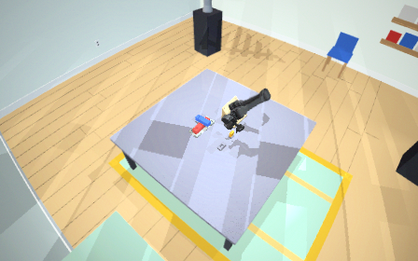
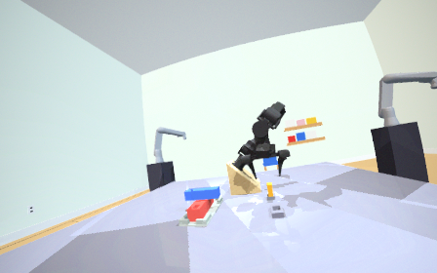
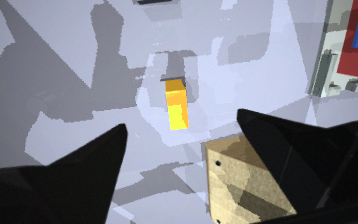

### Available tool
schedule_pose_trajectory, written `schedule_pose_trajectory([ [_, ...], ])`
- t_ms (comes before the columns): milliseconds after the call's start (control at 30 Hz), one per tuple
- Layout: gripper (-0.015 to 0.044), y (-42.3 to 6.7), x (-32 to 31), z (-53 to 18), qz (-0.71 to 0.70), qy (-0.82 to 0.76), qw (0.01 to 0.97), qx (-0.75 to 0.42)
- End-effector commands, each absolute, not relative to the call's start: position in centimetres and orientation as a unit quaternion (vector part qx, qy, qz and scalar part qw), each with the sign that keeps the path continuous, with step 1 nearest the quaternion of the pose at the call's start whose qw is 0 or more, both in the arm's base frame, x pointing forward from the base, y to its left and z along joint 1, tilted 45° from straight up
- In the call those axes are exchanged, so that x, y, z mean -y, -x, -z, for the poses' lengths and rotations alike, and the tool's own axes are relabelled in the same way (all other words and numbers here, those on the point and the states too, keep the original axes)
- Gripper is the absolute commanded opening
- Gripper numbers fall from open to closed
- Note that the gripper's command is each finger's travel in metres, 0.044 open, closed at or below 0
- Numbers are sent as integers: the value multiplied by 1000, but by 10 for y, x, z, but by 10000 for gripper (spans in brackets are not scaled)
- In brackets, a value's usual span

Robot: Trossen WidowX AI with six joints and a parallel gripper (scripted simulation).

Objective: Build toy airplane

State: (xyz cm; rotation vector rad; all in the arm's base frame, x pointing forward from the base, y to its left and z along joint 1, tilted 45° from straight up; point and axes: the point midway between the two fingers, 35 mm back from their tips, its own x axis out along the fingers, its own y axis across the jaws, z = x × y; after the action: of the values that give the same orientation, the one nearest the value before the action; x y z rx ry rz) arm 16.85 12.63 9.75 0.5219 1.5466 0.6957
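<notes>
The red fuselage [image 1: 199, 128] [image 2: 198, 210] [image 3: 349, 56] lies in the pale jig cradle [image 1: 193, 133] [image 2: 191, 222] [image 3: 320, 70]. The blue wing [image 1: 202, 117] [image 2: 202, 193] lies across its top. The yellow tail fin [image 1: 230, 133] [image 2: 269, 189] [image 3: 177, 104] stands upright on the table to the right of the jig. My gripper [image 1: 234, 125] [image 2: 267, 168] [image 3: 182, 121] is open and empty. It hangs just above the fin, with a finger on either side in the wrist view.
A tan wedge-shaped arm base [image 1: 229, 106] [image 2: 242, 181] [image 3: 245, 180] stands right behind the fin, close to my right finger. A small grey block [image 1: 221, 147] [image 2: 277, 211] lies in front of the fin. The grey table [image 1: 233, 196] carries it all.
</notes>
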Motion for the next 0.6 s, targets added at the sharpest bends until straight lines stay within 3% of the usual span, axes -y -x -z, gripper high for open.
schedule_pose_trajectory([
  [0,440,-165,-133,-93,-307,-229,631,-674],
  [567,440,-165,-151,-74,-306,-228,632,-675],
])
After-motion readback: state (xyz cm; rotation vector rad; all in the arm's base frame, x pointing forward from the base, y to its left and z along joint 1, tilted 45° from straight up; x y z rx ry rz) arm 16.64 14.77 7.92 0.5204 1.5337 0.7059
